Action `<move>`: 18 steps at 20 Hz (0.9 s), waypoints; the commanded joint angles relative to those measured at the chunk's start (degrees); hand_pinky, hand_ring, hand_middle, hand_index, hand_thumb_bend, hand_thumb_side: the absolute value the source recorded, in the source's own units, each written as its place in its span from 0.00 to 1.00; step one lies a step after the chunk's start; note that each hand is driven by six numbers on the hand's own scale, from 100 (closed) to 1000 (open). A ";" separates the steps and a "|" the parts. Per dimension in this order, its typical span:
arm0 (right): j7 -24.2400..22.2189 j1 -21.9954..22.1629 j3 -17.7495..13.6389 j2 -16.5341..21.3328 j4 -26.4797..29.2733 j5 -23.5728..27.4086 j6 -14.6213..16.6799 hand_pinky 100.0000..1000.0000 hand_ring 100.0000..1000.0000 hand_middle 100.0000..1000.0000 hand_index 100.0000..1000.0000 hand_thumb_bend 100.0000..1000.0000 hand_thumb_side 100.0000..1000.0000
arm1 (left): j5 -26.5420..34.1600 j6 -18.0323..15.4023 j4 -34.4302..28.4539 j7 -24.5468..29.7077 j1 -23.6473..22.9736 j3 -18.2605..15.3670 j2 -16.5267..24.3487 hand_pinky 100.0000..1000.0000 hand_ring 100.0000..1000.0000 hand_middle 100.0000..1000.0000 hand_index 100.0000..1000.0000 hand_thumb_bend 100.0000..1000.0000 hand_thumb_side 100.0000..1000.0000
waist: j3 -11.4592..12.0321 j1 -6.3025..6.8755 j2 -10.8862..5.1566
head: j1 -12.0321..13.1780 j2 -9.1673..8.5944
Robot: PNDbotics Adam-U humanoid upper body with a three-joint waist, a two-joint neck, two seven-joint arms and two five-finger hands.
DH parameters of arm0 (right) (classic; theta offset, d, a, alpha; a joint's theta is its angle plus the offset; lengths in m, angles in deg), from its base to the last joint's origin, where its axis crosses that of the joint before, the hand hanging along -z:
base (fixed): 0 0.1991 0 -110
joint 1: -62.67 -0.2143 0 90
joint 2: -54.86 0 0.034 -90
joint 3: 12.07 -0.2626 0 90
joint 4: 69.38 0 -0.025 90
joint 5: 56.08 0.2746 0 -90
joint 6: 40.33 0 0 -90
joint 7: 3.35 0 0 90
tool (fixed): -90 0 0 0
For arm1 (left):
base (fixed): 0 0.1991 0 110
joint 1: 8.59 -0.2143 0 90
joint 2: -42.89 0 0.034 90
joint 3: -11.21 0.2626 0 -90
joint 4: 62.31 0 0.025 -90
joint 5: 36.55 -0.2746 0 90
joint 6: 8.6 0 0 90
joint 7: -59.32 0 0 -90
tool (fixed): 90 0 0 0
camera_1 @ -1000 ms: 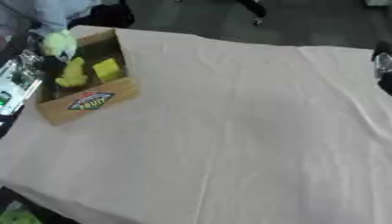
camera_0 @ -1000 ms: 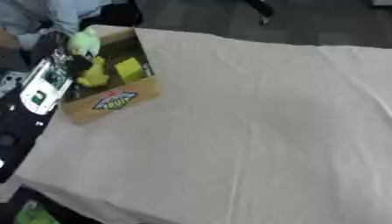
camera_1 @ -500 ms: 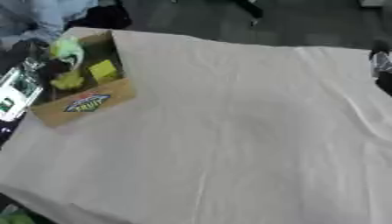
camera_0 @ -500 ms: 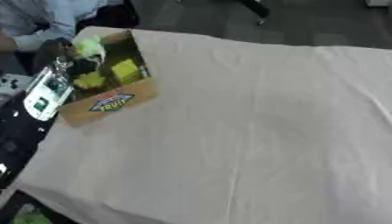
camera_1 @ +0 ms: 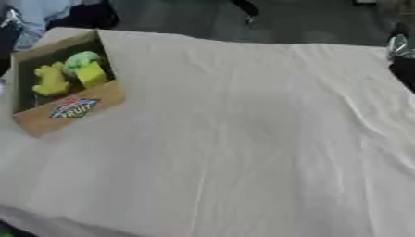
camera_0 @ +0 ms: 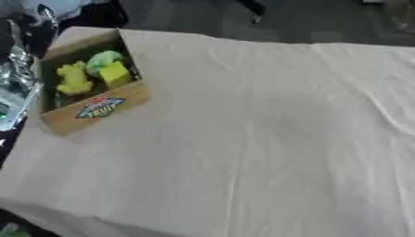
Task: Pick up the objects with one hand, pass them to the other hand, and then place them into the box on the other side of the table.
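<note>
A cardboard box (camera_0: 96, 109) with a fruit label stands at the table's left side. Inside it lie a yellow lumpy piece (camera_0: 73, 79), a yellow block (camera_0: 115, 74) and a pale green round object (camera_0: 102, 59). Part of my left arm and hand (camera_0: 15, 69), black and silver, shows at the left edge beside the box, apart from the objects; the blur hides the hand's shape. A dark and silver part of my right arm (camera_1: 402, 60) shows at the right edge, over the cloth's far right corner.
A beige wrinkled cloth (camera_0: 267, 139) covers the table. Dark floor and a chair base (camera_0: 253, 9) lie beyond the far edge. The table's near left corner (camera_0: 32, 208) drops off to the floor.
The pale green object, held above the box by my left hand earlier, now lies in the box. My left hand has drawn back to the left edge.
</note>
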 commanded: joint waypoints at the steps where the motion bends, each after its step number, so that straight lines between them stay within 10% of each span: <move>1: 2.98 0.16 -2.56 2.15 1.96 -0.67 -0.77 0.65 0.64 0.67 0.70 0.23 0.22 | 6.94 -4.07 -6.42 -3.69 -1.22 -2.22 1.57 0.47 0.72 0.66 0.78 0.09 0.89 | 0.01 -0.12 -1.77 | -1.27 0.61; 18: 16.31 7.74 -10.17 -1.49 2.01 -0.49 -1.22 0.64 0.68 0.70 0.72 0.20 0.23 | 23.46 -23.54 -16.29 -7.04 -8.56 -3.85 -5.38 0.48 0.72 0.68 0.82 0.19 0.88 | -0.19 -1.35 -3.09 | -7.94 1.48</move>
